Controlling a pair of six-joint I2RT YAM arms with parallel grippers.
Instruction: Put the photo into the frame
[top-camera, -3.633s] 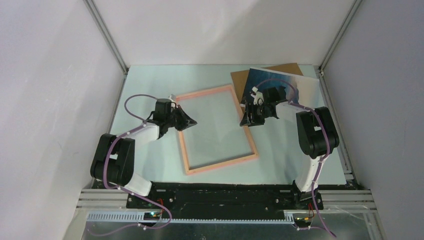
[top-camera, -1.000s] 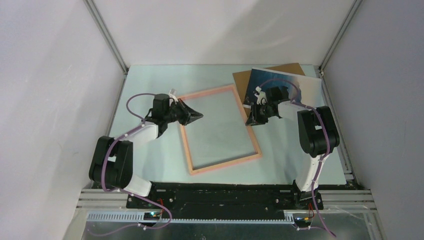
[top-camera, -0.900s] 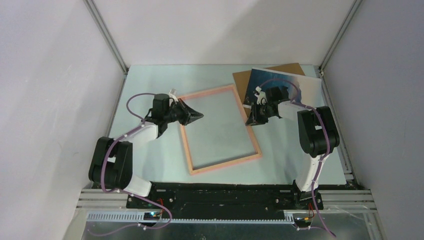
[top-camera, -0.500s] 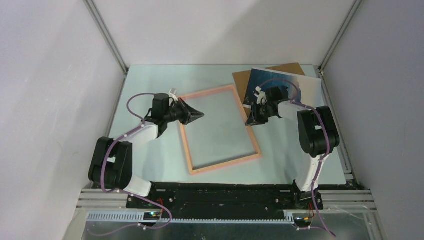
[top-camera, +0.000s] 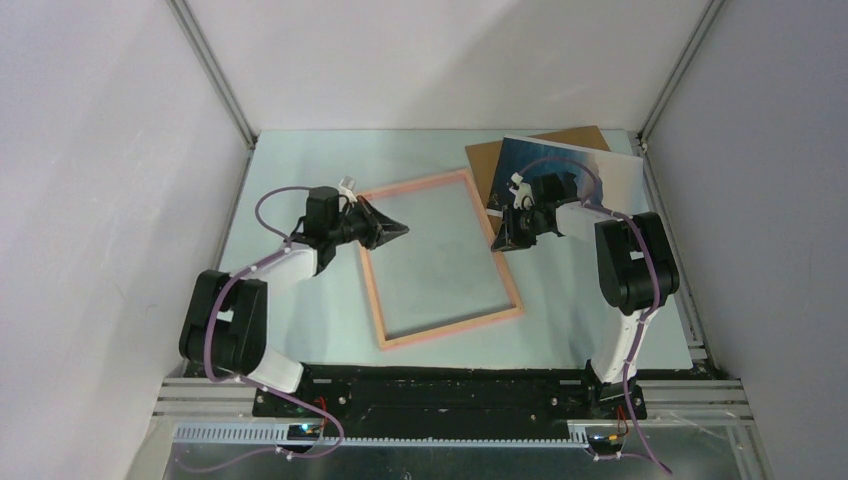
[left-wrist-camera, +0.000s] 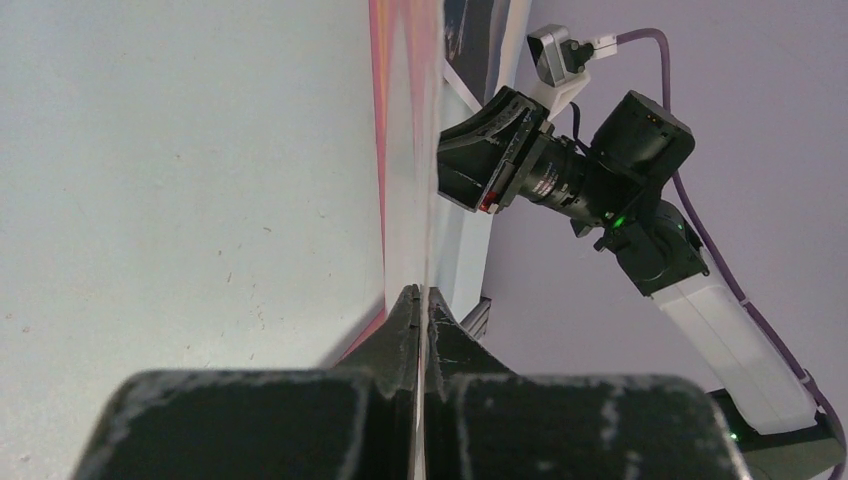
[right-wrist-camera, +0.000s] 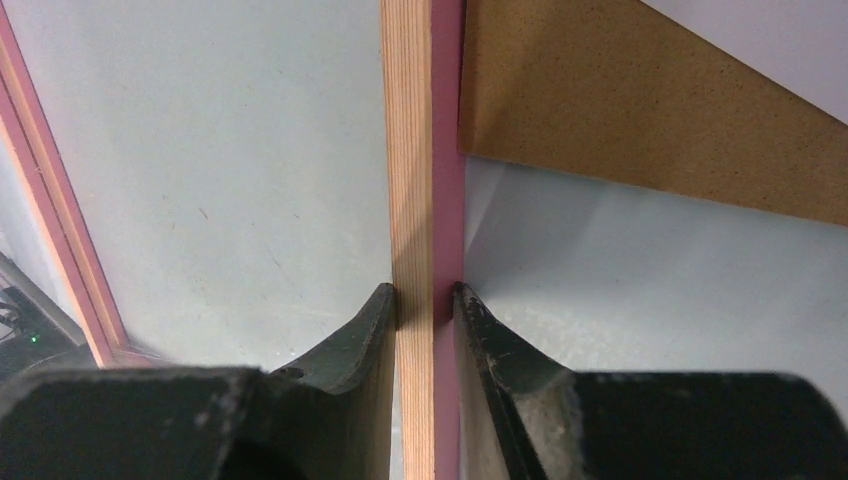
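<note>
Two arms work the frame (top-camera: 450, 327). Left gripper (top-camera: 397, 230) — jaws together, tips raised well above the frame. Right gripper (top-camera: 503, 240) clamps the right rail, probably for positioning. Photo (top-camera: 610, 175) lies outside, far right, partly on the backing board (top-camera: 480, 160).

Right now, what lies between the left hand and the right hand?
In the top view, only the frame, no photo in it yet, spans from the left hand to the right hand, which grips its right rail.
</note>
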